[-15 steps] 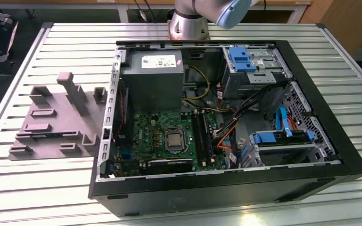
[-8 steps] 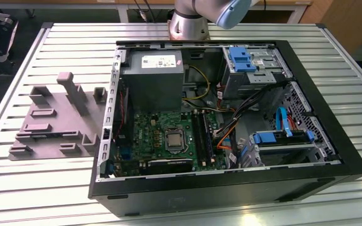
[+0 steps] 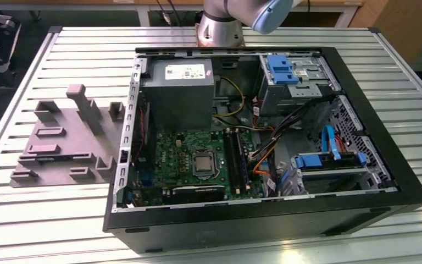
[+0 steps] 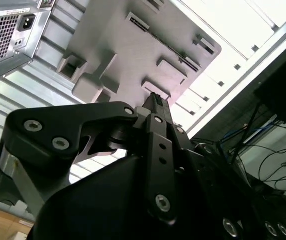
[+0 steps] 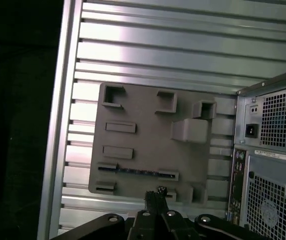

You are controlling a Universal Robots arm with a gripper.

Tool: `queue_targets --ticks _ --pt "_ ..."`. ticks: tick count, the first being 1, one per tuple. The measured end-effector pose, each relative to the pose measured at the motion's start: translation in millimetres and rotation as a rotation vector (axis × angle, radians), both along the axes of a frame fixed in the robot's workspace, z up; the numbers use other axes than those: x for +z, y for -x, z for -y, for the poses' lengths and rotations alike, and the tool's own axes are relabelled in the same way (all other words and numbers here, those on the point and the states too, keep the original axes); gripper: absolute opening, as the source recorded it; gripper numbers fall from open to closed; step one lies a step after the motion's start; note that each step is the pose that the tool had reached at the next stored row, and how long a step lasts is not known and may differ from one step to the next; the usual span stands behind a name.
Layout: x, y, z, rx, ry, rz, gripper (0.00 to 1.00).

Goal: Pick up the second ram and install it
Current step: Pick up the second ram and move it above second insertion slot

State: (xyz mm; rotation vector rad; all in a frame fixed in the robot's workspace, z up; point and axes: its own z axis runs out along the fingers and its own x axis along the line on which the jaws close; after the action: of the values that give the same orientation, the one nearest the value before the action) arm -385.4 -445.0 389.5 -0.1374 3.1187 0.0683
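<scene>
The second ram [image 5: 132, 171] is a thin dark stick standing on edge between two holders of the mauve-grey fixture plate [image 5: 143, 127]. In the exterior view the ram [image 3: 55, 158] sits near the plate's front, to the left of the open computer case [image 3: 270, 214]. My gripper [image 5: 155, 192] hangs well above the plate, just off the edge nearest the ram. Its fingers are shut together with nothing between them. The second wrist view shows the gripper [image 4: 155, 100] from behind its black linkage, with the plate [image 4: 127, 55] beyond. The black socket rails [image 3: 237, 157] lie on the green motherboard inside the case.
The case holds a grey power supply [image 3: 176, 91], blue drive brackets [image 3: 281, 69] and loose cables [image 3: 270, 148]. A tall post rises from the fixture plate. The slatted metal table [image 3: 86, 55] ends at a rail beyond the plate [image 5: 57, 125]. The arm's base [image 3: 218, 27] stands behind the case.
</scene>
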Motion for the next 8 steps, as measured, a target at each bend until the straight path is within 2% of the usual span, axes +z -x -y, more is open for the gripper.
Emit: queue_targets --ticks 8 --pt "-1.3 0.4 0.0 0.121 0.0001 0.0 0.11"
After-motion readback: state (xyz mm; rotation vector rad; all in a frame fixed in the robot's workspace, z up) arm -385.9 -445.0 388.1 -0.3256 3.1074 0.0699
